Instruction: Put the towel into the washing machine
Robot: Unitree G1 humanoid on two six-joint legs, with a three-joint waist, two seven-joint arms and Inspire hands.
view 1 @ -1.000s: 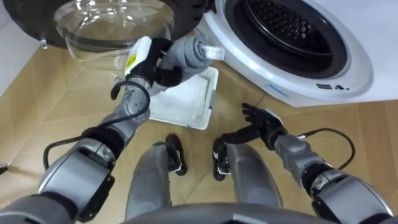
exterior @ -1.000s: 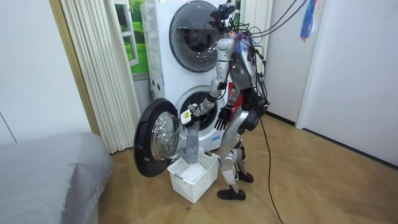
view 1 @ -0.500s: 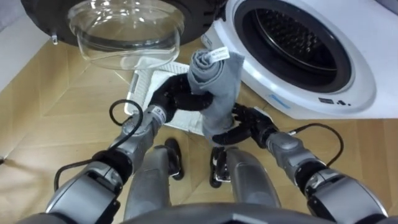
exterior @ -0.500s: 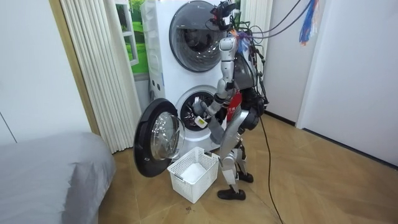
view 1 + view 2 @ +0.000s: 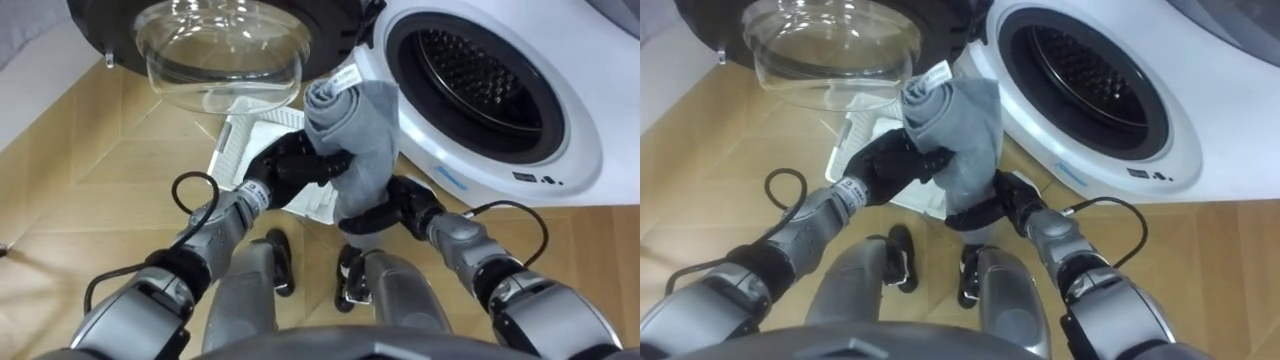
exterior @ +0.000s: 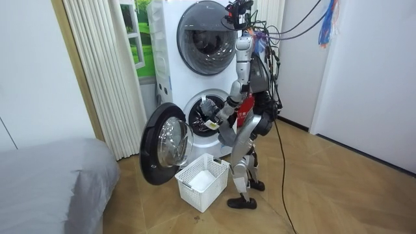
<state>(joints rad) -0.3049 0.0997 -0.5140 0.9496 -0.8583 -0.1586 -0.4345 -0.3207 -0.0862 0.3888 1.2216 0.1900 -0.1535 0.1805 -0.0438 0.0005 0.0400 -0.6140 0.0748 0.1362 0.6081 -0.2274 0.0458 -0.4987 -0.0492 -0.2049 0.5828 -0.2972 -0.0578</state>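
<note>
Pick-up is done, loading is not. The grey towel [image 5: 352, 135] hangs bunched in the air, clear of the floor [image 5: 90, 170] and of the white basket [image 5: 240, 150] below it. It hangs in front of the washing machine [image 5: 570, 140], over the lower-left part of the front ring and outside the opening.

The left hand [image 5: 300, 165] has its fingers curled round the towel's upper part, just under the rolled top with the white tag. The right hand [image 5: 390, 212] comes in from below, its dark fingers open against the towel's lower end. It is not a grip yet, and part of the hand is hidden behind the cloth. Both hands are on the towel, but only the left holds it.

The drum [image 5: 470, 65] is dark with nothing visible inside, and no part of the towel crosses the rim. The door [image 5: 220, 55] is swung wide to the robot's left, so the way in is clear.

In the room view the robot stands close before the lower machine of a stacked pair, with the basket [image 6: 203, 181] at its feet. The open door [image 6: 162, 153] is on the room view's left and a bed [image 6: 52, 182] sits further left.

Judged progress is about halfway. What is left is carrying the towel right and forward through the opening, letting go inside, and drawing the hands out. The hanging tail may catch on the rim.
</note>
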